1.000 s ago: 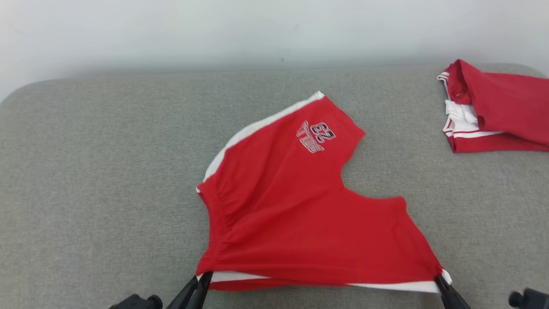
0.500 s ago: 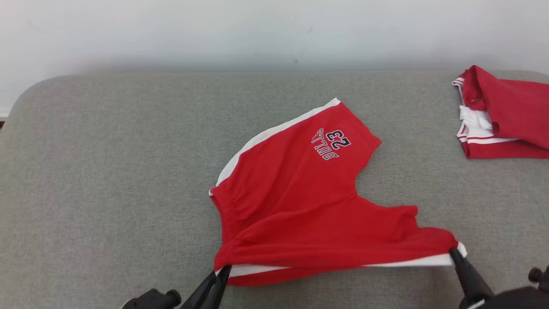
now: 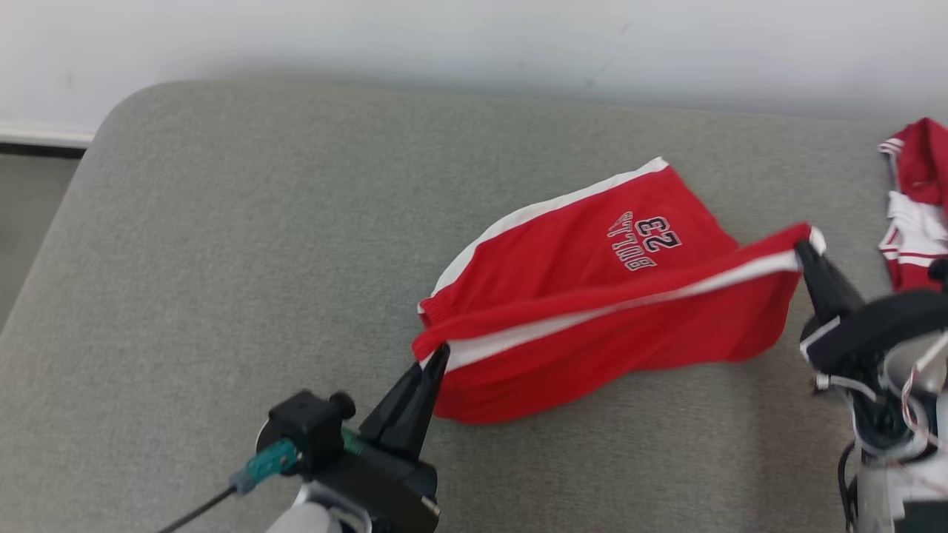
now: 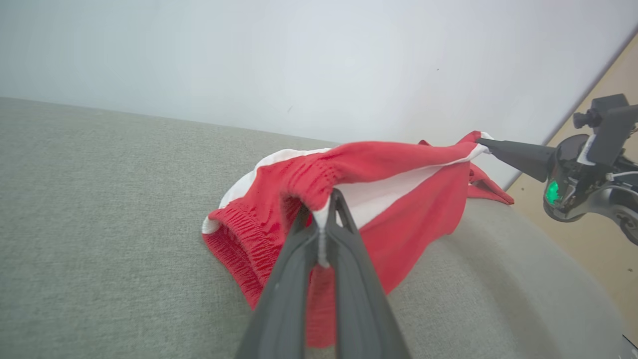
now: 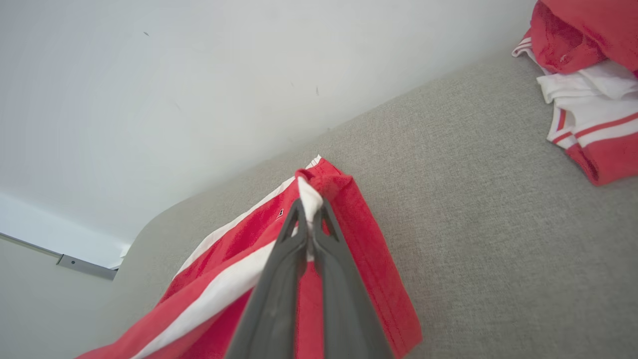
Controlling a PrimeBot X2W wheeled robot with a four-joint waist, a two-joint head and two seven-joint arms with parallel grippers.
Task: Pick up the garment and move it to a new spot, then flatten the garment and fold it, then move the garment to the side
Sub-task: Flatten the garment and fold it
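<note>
Red shorts (image 3: 563,259) pinched at two corners, half raised off the padded grey counter (image 3: 222,259).

I judge the shorts light and limp, apt to sag and slide on themselves, so the firm edges are the places to hold. My left claw (image 3: 441,354) is clamped tight on the elastic waistband end, my right claw (image 3: 801,250) tight on the hem corner by the white stripe. The near half hangs between them; the far half lies on the counter.

The left gripper (image 3: 437,357) has two long, tapering dark grey fingers (image 3: 404,414) on a black block (image 3: 385,488), with a black knob (image 3: 342,405) and a teal plug (image 3: 266,463) trailing a thin black cable (image 3: 192,511). The right gripper (image 3: 803,250) matches, with loose white and red wires (image 3: 905,385) and a green light (image 4: 552,192).
</note>
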